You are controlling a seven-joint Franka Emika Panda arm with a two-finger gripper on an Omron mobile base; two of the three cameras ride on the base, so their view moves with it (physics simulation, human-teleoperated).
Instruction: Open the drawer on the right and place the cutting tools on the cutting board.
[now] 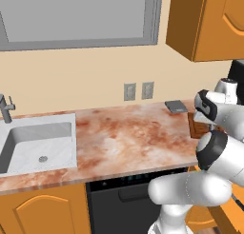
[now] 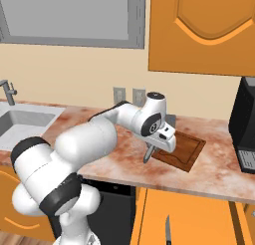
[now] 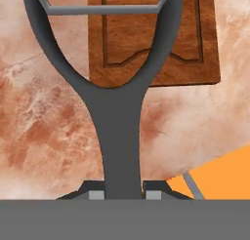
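My gripper [image 2: 157, 142] hangs over the counter at the near-left corner of the dark reddish-brown cutting board [image 2: 182, 150], shut on the grey peeler [image 2: 148, 154]. In the hand view the peeler [image 3: 117, 112] stands up from between the fingertips of the gripper [image 3: 125, 195], its Y-shaped head over the cutting board [image 3: 146, 44]. Below the counter the orange drawer [image 2: 194, 216] stands pulled out, with a thin dark knife [image 2: 168, 231] lying in it. A corner of the drawer [image 3: 224, 178] shows at the lower right of the hand view.
A small grey square pad [image 1: 176, 106] lies at the back of the marbled counter [image 1: 124, 138]. The sink [image 1: 40, 142] is at the left, a black dishwasher front [image 1: 119, 197] under the counter, a black appliance [image 2: 244, 127] at the right, and orange wall cabinets [image 2: 199, 30] overhead.
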